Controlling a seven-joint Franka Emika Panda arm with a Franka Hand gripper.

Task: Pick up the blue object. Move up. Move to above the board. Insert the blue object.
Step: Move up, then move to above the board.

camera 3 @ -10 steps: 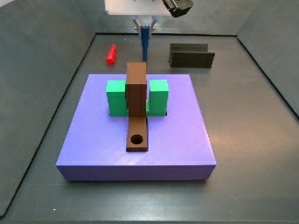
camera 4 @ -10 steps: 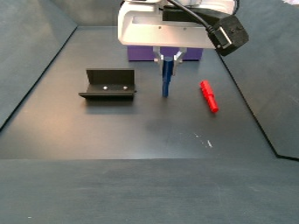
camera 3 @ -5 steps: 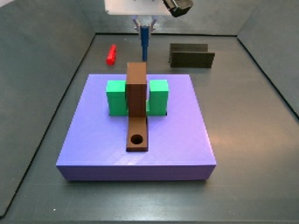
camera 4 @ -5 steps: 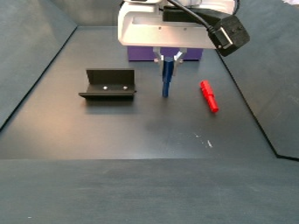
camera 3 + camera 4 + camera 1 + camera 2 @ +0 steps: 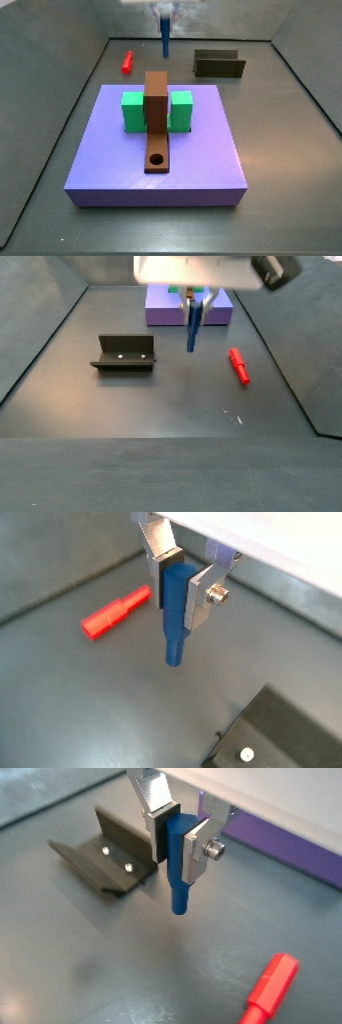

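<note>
My gripper (image 5: pixel 183 596) is shut on the blue object (image 5: pixel 174 624), a straight bright blue peg that hangs upright from the silver fingers (image 5: pixel 162 828). In a side view the peg (image 5: pixel 166 38) hangs in the air at the far end of the floor, beyond the purple slab. The gripper (image 5: pixel 166 8) is at that frame's top edge. In a side view (image 5: pixel 195 324) the peg's lower end is clear of the floor. The board (image 5: pixel 158 118), a tall brown block with a round hole (image 5: pixel 158 159) in the low foot at its near end, stands in the green block's gap.
The large purple slab (image 5: pixel 201 165) carries the green block and board. A small red stick (image 5: pixel 128 61) lies on the floor beside the peg and shows in a wrist view (image 5: pixel 270 990). The dark fixture (image 5: pixel 218 64) stands on the other side (image 5: pixel 123 353).
The gripper has risen straight up with the blue peg. The peg's lower end is now higher above the floor. The gripper body still shows at the top of both side views.
</note>
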